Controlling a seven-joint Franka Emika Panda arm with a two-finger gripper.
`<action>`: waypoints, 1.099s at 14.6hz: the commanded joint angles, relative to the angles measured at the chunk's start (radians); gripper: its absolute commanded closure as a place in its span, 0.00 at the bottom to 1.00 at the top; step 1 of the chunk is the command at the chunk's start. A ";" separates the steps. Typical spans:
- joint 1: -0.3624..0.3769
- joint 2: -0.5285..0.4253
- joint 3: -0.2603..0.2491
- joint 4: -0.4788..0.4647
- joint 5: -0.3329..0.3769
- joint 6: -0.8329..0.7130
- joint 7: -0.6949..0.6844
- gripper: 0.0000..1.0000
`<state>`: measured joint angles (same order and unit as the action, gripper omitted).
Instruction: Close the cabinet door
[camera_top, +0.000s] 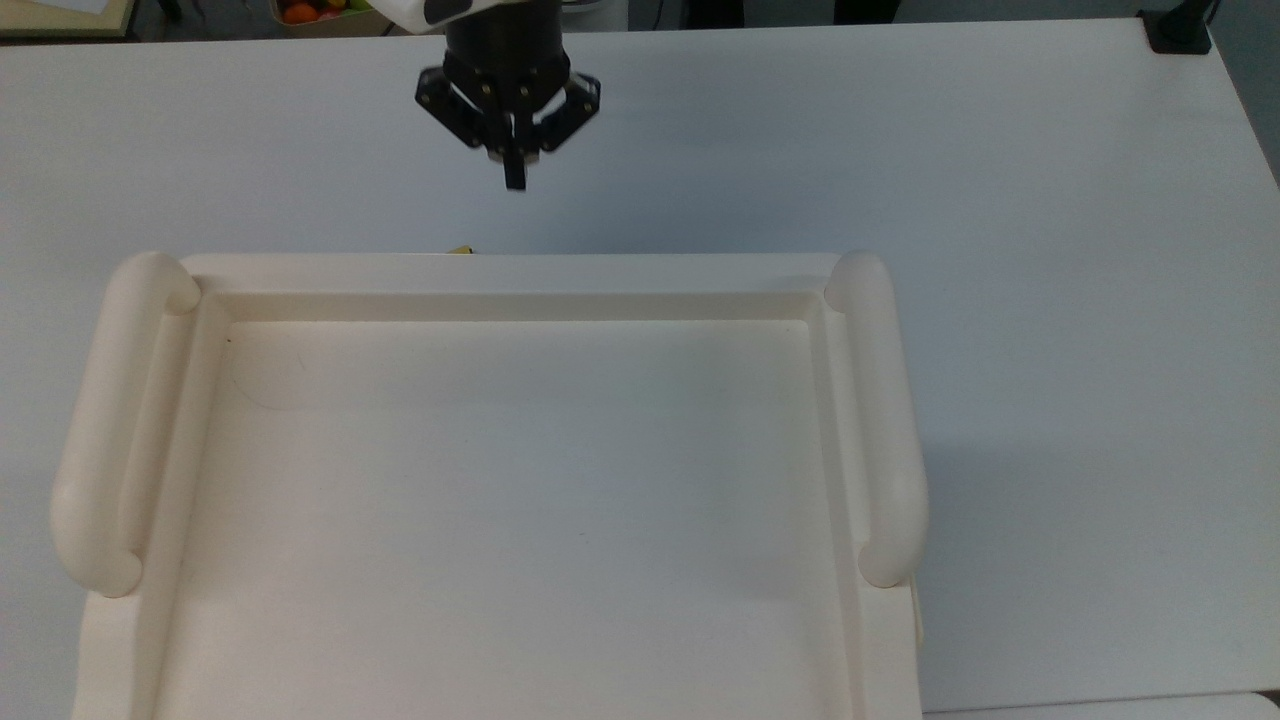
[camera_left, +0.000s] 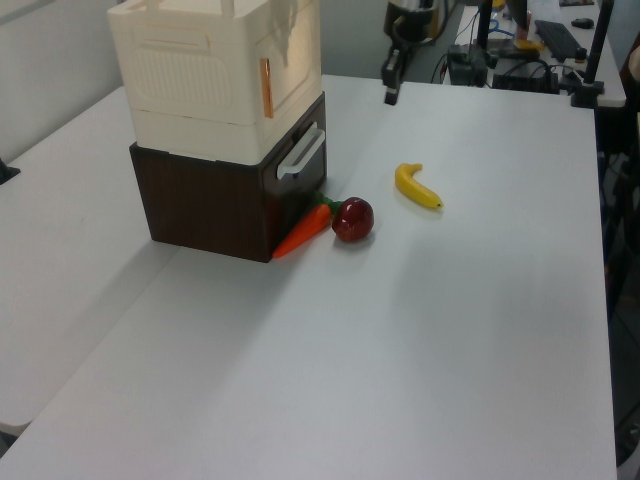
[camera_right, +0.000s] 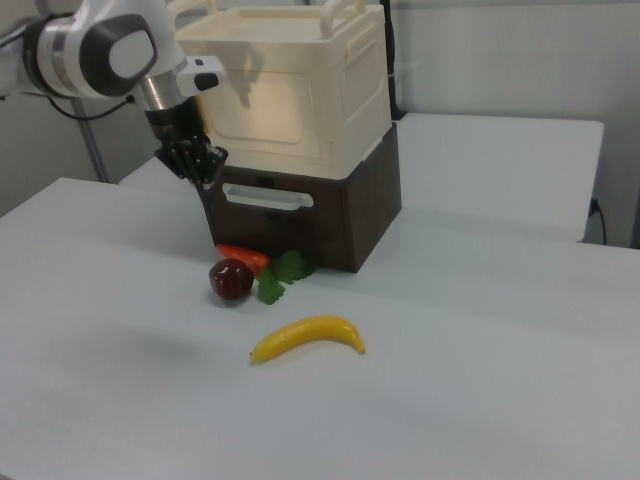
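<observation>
The cream cabinet (camera_top: 520, 480) fills the lower top view with its recessed top and two rounded side rails. It stands on a dark brown drawer unit (camera_left: 215, 205). The cabinet door (camera_right: 268, 108) lies flush with the cabinet's front (camera_left: 292, 68), an orange strip along its edge in the left view. My gripper (camera_top: 513, 178) hangs shut and holds nothing, over bare table, apart from the cabinet's front edge. It is right of the cabinet in the left view (camera_left: 390, 93) and left of the drawer front in the right view (camera_right: 205, 185).
A carrot (camera_left: 303, 230) and a red apple (camera_left: 352, 219) lie against the drawer unit's front corner. A banana (camera_left: 417, 187) lies farther out on the white table (camera_left: 450, 330). The drawer has a white handle (camera_right: 268, 198). Cluttered desks stand beyond the table's far edge.
</observation>
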<state>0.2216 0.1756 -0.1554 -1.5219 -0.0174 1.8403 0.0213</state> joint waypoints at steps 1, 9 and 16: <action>-0.115 -0.128 0.097 -0.069 -0.009 -0.173 -0.102 1.00; -0.159 -0.237 0.122 -0.144 -0.012 -0.243 -0.095 0.00; -0.186 -0.235 0.120 -0.101 -0.039 -0.292 -0.089 0.00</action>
<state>0.0559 -0.0410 -0.0460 -1.6393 -0.0379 1.6049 -0.0694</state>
